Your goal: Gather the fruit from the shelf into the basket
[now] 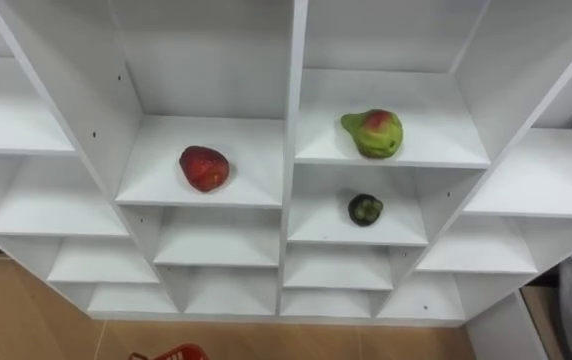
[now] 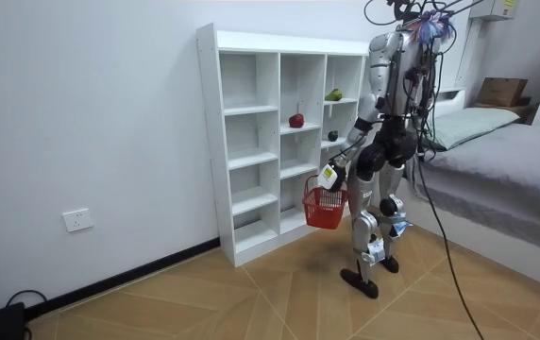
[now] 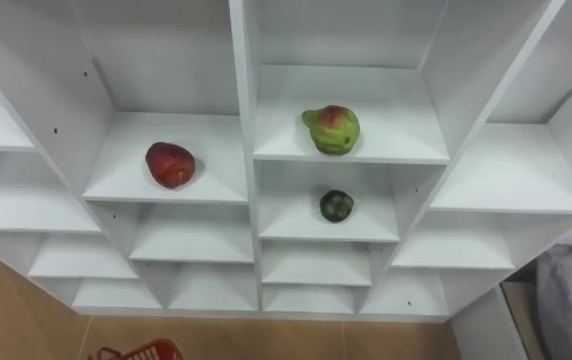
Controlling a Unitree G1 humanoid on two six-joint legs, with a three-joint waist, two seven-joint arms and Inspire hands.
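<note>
Red basket hangs at 7 o'clock, left hand clamped on it; a swing would pass well below the apple.

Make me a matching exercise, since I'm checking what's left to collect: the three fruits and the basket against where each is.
Things: 1 red fruit; 2 green-and-red fruit; 3 dark fruit; 4 red basket.
Places: A directly under the green-and-red fruit; B outside the closet, by the robot's legs; C left of the other fruits; D highest of the fruits.
Pairs: 1-C; 2-D; 3-A; 4-B.
</note>
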